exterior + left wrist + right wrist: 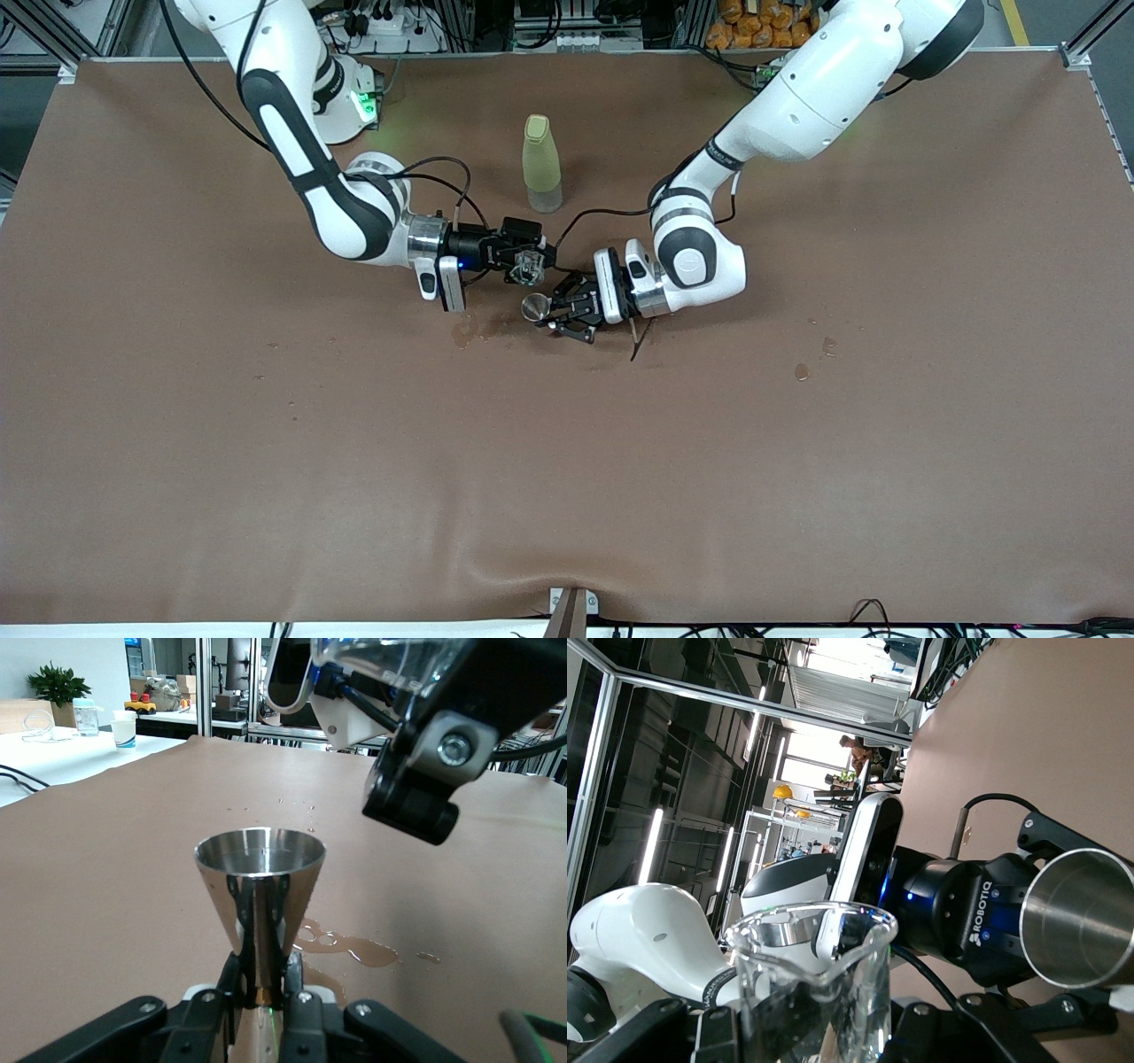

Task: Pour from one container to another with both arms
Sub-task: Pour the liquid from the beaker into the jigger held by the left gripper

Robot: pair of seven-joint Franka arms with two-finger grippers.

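My left gripper (pixel 547 315) (pixel 266 992) is shut on the narrow waist of a steel cone-shaped measuring cup (pixel 535 307) (pixel 260 873), held upright just above the brown table. My right gripper (pixel 530 264) (pixel 806 1032) is shut on a clear glass beaker (pixel 529 266) (pixel 811 966). The beaker (pixel 390 660) hangs tipped, above and beside the steel cup's rim, its spout toward the cup (pixel 1081 917). I see no stream between them. Whether the cup holds liquid I cannot tell.
A yellow-green bottle (pixel 541 164) stands upright on the table, farther from the front camera than both grippers. A small puddle (pixel 465 332) (pixel 354 948) wets the cloth under the grippers. More wet spots (pixel 802 370) lie on the left arm's side of the table.
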